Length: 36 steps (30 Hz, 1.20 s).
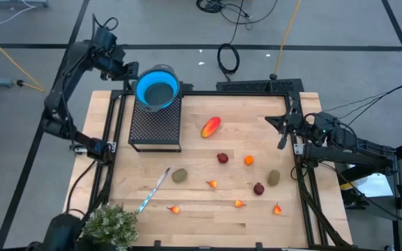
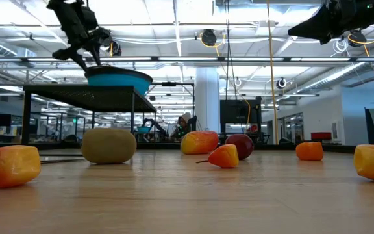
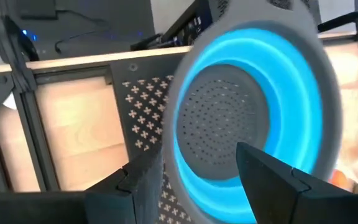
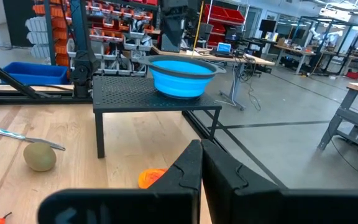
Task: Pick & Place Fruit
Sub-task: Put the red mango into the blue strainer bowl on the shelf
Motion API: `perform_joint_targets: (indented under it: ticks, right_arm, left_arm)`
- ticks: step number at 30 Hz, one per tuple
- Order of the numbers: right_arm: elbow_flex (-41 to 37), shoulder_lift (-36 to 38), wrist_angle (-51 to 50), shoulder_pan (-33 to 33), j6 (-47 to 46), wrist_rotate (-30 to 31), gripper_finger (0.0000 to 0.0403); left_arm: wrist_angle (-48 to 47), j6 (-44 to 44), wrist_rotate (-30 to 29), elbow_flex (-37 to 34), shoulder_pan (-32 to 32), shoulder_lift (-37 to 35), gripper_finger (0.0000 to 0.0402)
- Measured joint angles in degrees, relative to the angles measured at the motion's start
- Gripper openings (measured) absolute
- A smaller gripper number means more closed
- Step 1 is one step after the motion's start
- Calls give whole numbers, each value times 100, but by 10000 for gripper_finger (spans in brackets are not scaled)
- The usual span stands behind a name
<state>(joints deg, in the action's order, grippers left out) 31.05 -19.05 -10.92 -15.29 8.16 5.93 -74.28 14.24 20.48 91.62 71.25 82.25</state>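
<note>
The left gripper [image 1: 128,72] is open at the rim of the blue bowl [image 1: 158,88] on the black stand [image 1: 155,124]; the right gripper [image 1: 283,125] is closed, fruit [image 1: 211,126] lies on the table [image 1: 208,209]

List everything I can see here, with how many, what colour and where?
Long fruit: one, red-orange, table middle.
Oval fruits: two, olive-brown, nearer the front.
Ball fruits: two, dark red, centre.
Small bits: five, orange, scattered toward the front.
Bowl: one, blue, grey-rimmed, on the rack.
Rack: one, black, perforated, back left.
Knife: one, blue-handled, front left.
Plant: one, green, front-left corner.
Left gripper: at the bowl's rim.
Right gripper: shut, right edge.
</note>
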Motion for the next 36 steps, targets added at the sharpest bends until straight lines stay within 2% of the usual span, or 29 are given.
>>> perform_joint_targets:
  ticks: [8, 14, 19, 27, 33, 36]
  right_arm:
    - [0, 0, 74, 0, 0, 0, 0]
    - [0, 0, 307, 0, 0, 0, 0]
    - [0, 0, 300, 0, 0, 0, 0]
    - [0, -45, 298, 0, 0, 0, 0]
    - [0, -52, 297, 0, 0, 0, 0]
    - [0, -52, 298, 0, 0, 0, 0]
  left_arm:
    - [125, 92, -526, 91, -587, -626, 202]
    - [250, -9, -1215, 91, -1470, -1032, 190]
    - [683, -50, -1628, 93, -2310, -1199, 148]
    - [1300, -231, -1679, 96, -3417, -1178, 71]
    - [1442, -256, -1973, 96, -4193, -1168, 10]
    - [1438, -254, -2138, 96, -4580, -1168, 7]
